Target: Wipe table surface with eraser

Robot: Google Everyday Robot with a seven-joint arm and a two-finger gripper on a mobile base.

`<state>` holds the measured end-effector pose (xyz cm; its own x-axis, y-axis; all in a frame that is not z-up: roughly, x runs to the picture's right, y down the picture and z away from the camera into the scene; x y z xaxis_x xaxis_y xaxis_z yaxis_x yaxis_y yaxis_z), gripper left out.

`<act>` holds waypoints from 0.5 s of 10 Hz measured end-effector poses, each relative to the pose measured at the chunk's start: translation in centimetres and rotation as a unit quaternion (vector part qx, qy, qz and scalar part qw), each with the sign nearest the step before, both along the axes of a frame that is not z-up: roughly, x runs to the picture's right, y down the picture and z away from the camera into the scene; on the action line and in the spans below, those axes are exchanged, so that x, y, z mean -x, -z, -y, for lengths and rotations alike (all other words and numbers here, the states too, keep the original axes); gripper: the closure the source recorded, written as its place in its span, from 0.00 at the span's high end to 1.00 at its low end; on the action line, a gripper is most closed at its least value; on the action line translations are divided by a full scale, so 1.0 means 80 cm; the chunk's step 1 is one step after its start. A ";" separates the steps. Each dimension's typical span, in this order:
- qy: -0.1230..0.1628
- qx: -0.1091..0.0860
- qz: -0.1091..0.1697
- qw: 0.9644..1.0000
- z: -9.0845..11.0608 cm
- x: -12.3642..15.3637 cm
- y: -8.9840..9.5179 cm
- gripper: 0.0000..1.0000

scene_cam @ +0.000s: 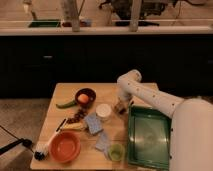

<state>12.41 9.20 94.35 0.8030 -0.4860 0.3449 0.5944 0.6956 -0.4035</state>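
Note:
My gripper [120,106] is down at the wooden table [62,92], just right of a white cup [103,110] and left of the green tray's far corner. The white arm [145,92] reaches to it from the right. A blue-grey rectangular pad [93,122], perhaps the eraser, lies flat on the table in front of the cup, apart from the gripper. A second similar blue-grey pad [102,141] lies nearer the front edge. I cannot tell whether the gripper holds anything.
A green tray [150,136] fills the table's right side. A dark bowl with an orange fruit [85,96], a green vegetable [65,104], grapes [75,118], an orange bowl [64,146], a brush [45,147] and a green cup [116,150] stand around. A dark counter rises behind.

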 end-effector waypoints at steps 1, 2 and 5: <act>0.001 -0.005 -0.006 1.000 0.005 -0.004 -0.003 0.00; 0.001 -0.010 -0.011 1.000 0.010 -0.007 -0.006 0.00; 0.002 -0.025 -0.014 1.000 0.024 -0.006 -0.014 0.00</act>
<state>12.87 7.32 95.43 0.8102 -0.5048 0.2978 0.5859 0.7131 -0.3850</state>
